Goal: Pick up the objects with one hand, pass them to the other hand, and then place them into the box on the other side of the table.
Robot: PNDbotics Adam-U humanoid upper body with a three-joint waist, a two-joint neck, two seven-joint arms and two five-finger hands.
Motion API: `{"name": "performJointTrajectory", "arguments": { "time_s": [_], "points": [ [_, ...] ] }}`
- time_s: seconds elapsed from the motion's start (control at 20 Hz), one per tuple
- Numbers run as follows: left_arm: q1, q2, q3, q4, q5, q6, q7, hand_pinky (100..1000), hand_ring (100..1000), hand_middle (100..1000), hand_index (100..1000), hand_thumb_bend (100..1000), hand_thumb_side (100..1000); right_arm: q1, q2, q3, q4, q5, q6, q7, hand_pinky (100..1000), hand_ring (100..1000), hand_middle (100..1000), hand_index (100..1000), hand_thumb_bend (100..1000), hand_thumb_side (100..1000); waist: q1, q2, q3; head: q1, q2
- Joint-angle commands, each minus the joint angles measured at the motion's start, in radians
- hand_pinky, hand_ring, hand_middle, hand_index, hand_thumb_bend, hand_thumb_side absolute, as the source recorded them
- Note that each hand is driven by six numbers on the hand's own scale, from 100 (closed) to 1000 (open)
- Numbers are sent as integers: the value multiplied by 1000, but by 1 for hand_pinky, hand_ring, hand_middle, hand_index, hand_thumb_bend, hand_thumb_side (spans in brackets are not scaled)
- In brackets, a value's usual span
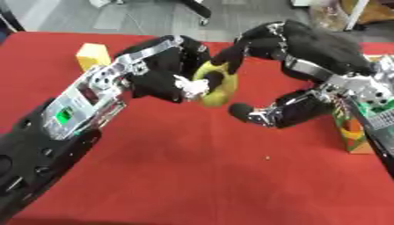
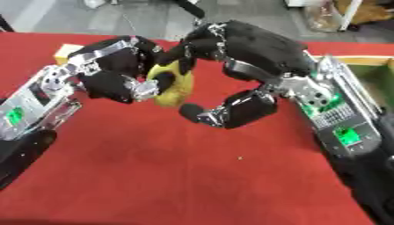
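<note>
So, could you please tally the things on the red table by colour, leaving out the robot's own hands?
Yellow-green: 1, the fruit-like object, held between the left hand and right hand
Yellow: 1, the block
Green and orange: 1, the box
Total: 3

A bright red cloth (image 1: pixel 192 176) covers the table, and near the middle of the frame a yellow object (image 1: pixel 215 88) with a greenish tinge sits between the black left hand (image 1: pixel 165 72) and the black right hand (image 1: pixel 269 110), both flecked with silver. At the upper left stands a plain yellow block (image 1: pixel 92 55); at the right edge, a box (image 1: pixel 354 136) shows green and orange.
</note>
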State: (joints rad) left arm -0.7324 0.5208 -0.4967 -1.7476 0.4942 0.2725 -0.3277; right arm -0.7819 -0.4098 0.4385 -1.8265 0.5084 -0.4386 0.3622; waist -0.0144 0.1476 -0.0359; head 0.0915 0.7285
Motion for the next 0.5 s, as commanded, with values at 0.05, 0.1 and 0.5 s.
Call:
{"name": "performJointTrajectory", "arguments": {
  "time_s": [0.05, 0.1, 0.5],
  "points": [
    [-17, 20, 2, -29, 7, 6, -3, 621, 406, 249, 319, 100, 100, -9, -8, -10, 2, 36, -4, -12, 629, 589, 537, 816, 301, 278, -1, -28, -1, -1, 5],
    [-16, 23, 2, -31, 7, 7, -3, 620, 406, 249, 319, 100, 100, -7, -9, -11, 3, 46, -4, -16, 628, 588, 536, 815, 299, 277, 0, -28, -1, -2, 5],
    [-1, 46, 9, -31, 7, 8, 3, 615, 406, 249, 319, 100, 100, -3, -11, -14, 9, 101, 10, -55, 627, 588, 534, 814, 306, 282, 2, -28, -2, -3, 9]
  ]
}}
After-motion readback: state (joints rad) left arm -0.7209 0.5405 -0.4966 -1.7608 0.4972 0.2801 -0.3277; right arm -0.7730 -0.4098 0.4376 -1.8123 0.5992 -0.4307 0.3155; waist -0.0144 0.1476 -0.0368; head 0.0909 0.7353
